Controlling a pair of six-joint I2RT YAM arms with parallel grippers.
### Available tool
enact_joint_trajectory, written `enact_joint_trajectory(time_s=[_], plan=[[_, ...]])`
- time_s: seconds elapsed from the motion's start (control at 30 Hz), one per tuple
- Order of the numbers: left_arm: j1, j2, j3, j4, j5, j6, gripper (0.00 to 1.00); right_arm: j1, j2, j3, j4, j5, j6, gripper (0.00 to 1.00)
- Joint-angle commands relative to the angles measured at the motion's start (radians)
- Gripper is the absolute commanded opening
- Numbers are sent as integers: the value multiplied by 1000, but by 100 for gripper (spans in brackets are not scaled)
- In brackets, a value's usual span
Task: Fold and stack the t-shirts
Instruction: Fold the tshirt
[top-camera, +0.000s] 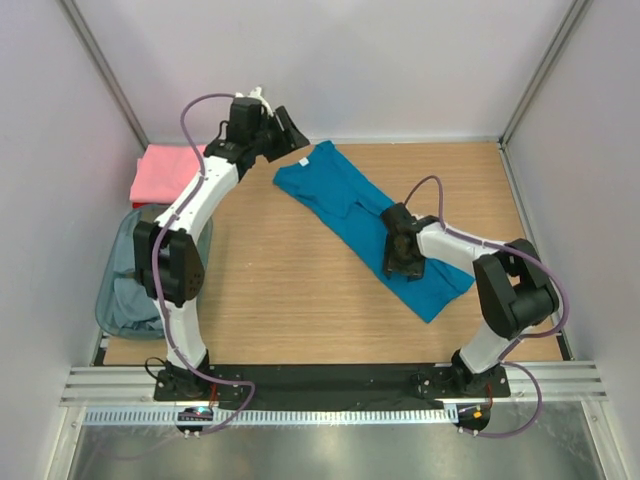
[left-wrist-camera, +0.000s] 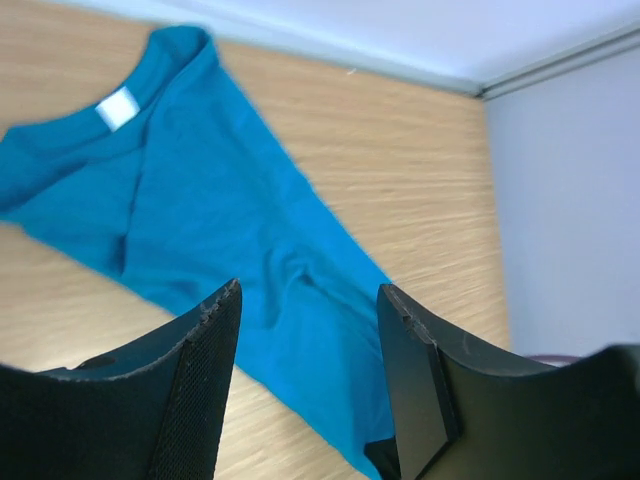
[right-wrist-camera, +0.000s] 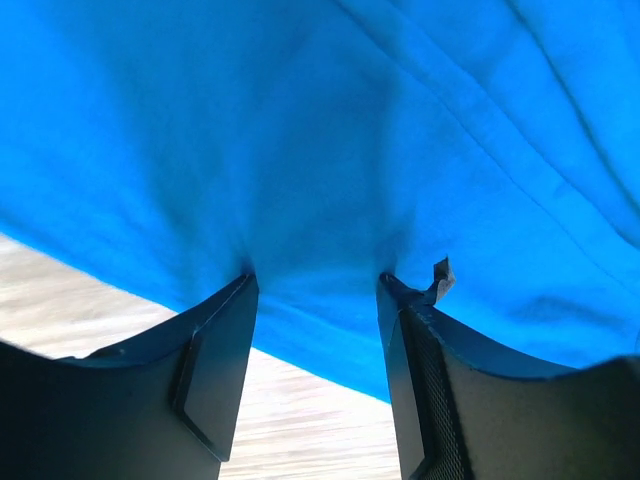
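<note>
A teal blue t-shirt (top-camera: 345, 205) lies folded narrow, in a diagonal strip from the back centre to the right front of the table. My right gripper (top-camera: 400, 258) is open with both fingertips pressed down on the shirt's middle near its front edge. The right wrist view shows the cloth (right-wrist-camera: 320, 130) bunched slightly between the open fingers (right-wrist-camera: 228, 340). My left gripper (top-camera: 285, 128) is open and empty, raised near the back wall above the shirt's collar end. Its view shows the shirt (left-wrist-camera: 200, 220) with a white neck label (left-wrist-camera: 118, 107). A folded pink shirt (top-camera: 165, 170) lies at the back left.
A translucent grey-blue bin (top-camera: 110, 300) at the left edge holds pale grey-blue shirts (top-camera: 135, 285). A red edge (top-camera: 138, 204) shows under the pink shirt. White walls enclose the back and sides. Bare wood (top-camera: 290, 290) lies between the arms.
</note>
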Motion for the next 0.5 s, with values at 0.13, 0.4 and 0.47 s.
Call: enact_joint_trajectory(time_s=[0.13,0.4,0.47], plan=[[16,-1,-100,-175,-103,54,58,263,-20,-114,33,21,343,59],[17,131,-67,-221,-99,60,57,437,-42,59,-159,81,496,61],[17,206,-36,-218,-96,53,57,439,-71,111,-197,96,456,62]])
